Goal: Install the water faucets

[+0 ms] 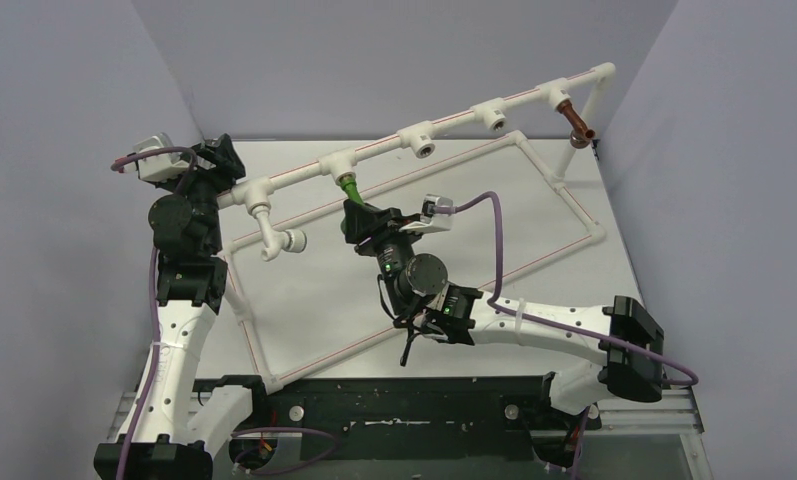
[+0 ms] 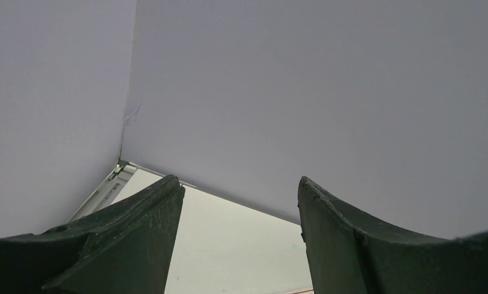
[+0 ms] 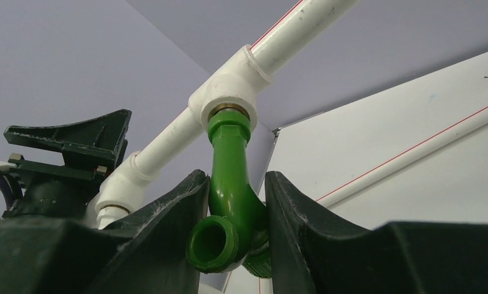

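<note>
The bright green faucet hangs with its upper end in a white tee socket of the raised pipe. My right gripper is shut on its bent lower part. In the right wrist view the green faucet sits between both fingers, and my right gripper touches it on each side below the tee. The reddish-brown faucet hangs from the far right tee. My left gripper is open and empty beside the pipe's left end; my left gripper shows only wall and table between its fingers.
A white faucet hangs from the left tee. Two bare tee sockets sit along the raised pipe. The white pipe frame lies as a rectangle on the table. Grey walls close in behind and at both sides.
</note>
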Tool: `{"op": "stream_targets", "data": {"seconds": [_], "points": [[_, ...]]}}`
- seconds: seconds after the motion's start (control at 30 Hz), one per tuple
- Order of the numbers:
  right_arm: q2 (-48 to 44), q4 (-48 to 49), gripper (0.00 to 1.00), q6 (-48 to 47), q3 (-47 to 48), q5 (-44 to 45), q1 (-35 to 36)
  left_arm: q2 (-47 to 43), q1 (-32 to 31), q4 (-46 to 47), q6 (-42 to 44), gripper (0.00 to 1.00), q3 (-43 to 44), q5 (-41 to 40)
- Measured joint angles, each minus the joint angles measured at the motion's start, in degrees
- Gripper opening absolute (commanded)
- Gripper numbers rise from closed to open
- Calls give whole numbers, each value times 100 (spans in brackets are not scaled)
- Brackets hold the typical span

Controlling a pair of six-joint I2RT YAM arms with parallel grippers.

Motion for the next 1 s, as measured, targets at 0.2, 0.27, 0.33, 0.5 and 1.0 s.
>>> {"op": "stream_targets", "data": {"seconds": [0.2, 0.27, 0.33, 0.5, 1.0], "points": [[-181, -101, 71, 79, 0, -328, 76, -2, -2, 9, 2, 66, -2, 15], [-310, -188, 74, 46, 0, -404, 122, -4, 0, 7, 2, 66, -2, 17], [-435, -321, 78, -55, 0, -487, 133, -2, 0, 11, 0, 66, -2, 20], [-632, -857, 80, -455, 101, -514, 212, -2, 0, 11, 0, 66, -2, 20], [-470, -1436, 65, -1969, 323, -140, 236, 0, 0, 11, 0, 66, -2, 26]]}}
